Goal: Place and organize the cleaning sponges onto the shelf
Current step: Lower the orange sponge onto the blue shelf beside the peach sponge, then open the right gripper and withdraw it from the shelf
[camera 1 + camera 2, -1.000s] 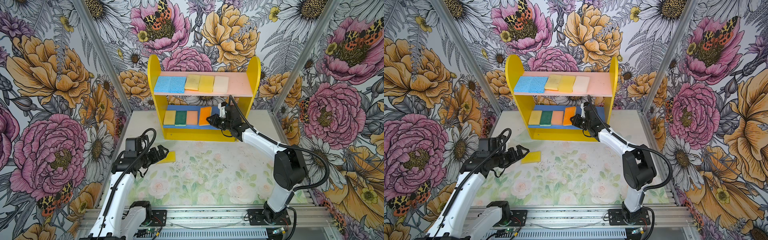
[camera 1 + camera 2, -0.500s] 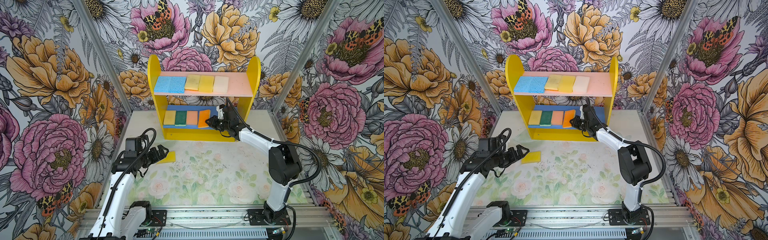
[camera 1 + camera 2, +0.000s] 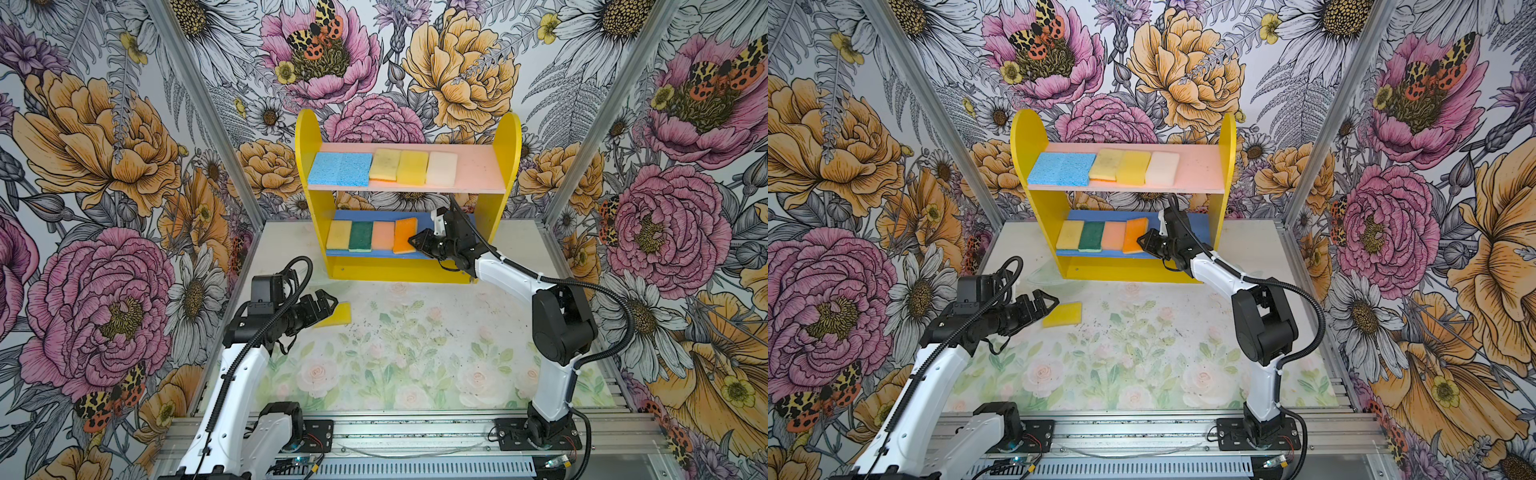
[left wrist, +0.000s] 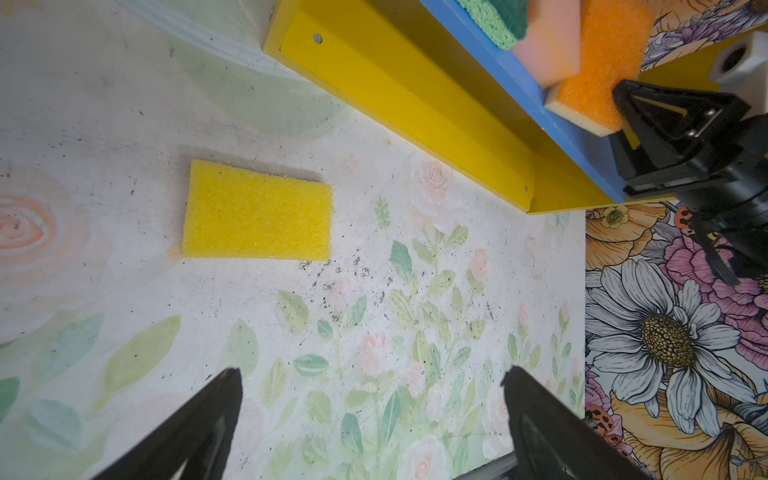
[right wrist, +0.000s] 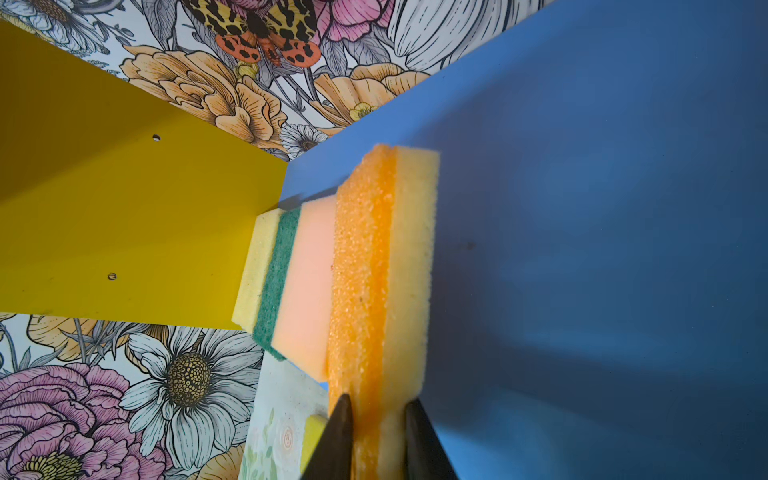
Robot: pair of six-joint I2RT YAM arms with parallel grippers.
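Right jaws pinch orange sponge (image 5: 361, 270); left jaws gape, yellow sponge (image 4: 257, 212) ahead.

A robot-lab test cell is shown: wall panels printed with oversized flowers (image 3: 104, 166) are held by bare aluminium posts (image 3: 214, 124), two white-and-black robot arms (image 3: 511, 282) are bolted to a slotted aluminium rail (image 3: 415, 428) at the front edge of the flower-printed tabletop (image 3: 415, 353), and black cables (image 3: 629, 328) are left exposed
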